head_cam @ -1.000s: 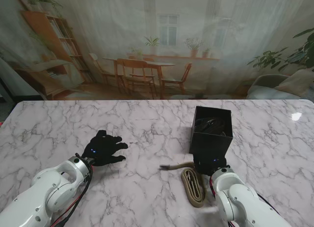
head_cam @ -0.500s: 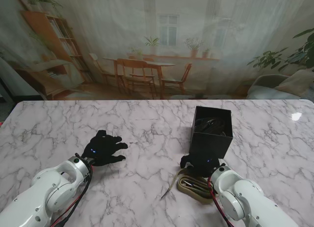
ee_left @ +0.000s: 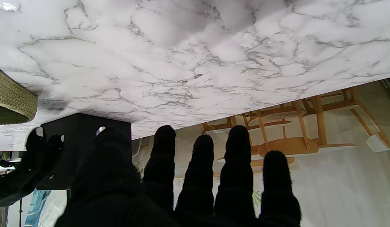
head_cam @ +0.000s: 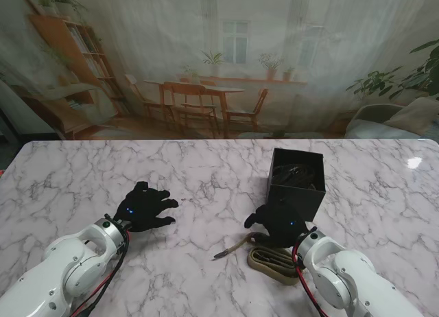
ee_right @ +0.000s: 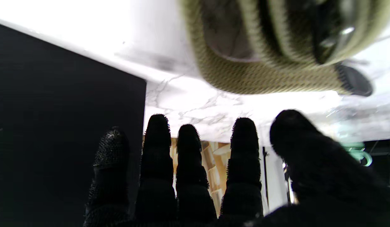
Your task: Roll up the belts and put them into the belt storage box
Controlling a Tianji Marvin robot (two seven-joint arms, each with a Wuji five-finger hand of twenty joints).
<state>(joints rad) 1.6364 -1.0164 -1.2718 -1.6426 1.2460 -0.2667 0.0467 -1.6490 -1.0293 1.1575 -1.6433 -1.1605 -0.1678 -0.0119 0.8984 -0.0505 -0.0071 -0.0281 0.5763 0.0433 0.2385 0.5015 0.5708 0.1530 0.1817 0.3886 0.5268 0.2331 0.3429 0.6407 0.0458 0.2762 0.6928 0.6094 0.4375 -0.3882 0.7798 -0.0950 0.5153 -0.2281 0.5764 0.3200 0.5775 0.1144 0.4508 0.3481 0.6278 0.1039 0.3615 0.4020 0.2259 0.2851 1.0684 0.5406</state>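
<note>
A black belt storage box (head_cam: 295,188) stands on the marble table right of centre, with a dark coiled belt inside. An olive woven belt (head_cam: 271,263) lies folded on the table nearer to me than the box, its free end (head_cam: 226,250) pointing left. My right hand (head_cam: 276,224) hovers between box and belt, fingers spread, holding nothing; in the right wrist view the belt (ee_right: 264,63) lies under the palm and the box wall (ee_right: 65,119) is beside the fingers. My left hand (head_cam: 146,206) is held open above the table at the left, fingers (ee_left: 198,170) straight.
The marble table (head_cam: 206,173) extends far behind the box and to the left. In the left wrist view the box (ee_left: 84,148) and a bit of the olive belt (ee_left: 12,101) show at the side. A printed room backdrop stands behind the table's far edge.
My right hand came out from close to the box wall and moved left, spreading its fingers. The olive belt swung from lying lengthwise toward me to lying crosswise, its free end now nearer to me and left.
</note>
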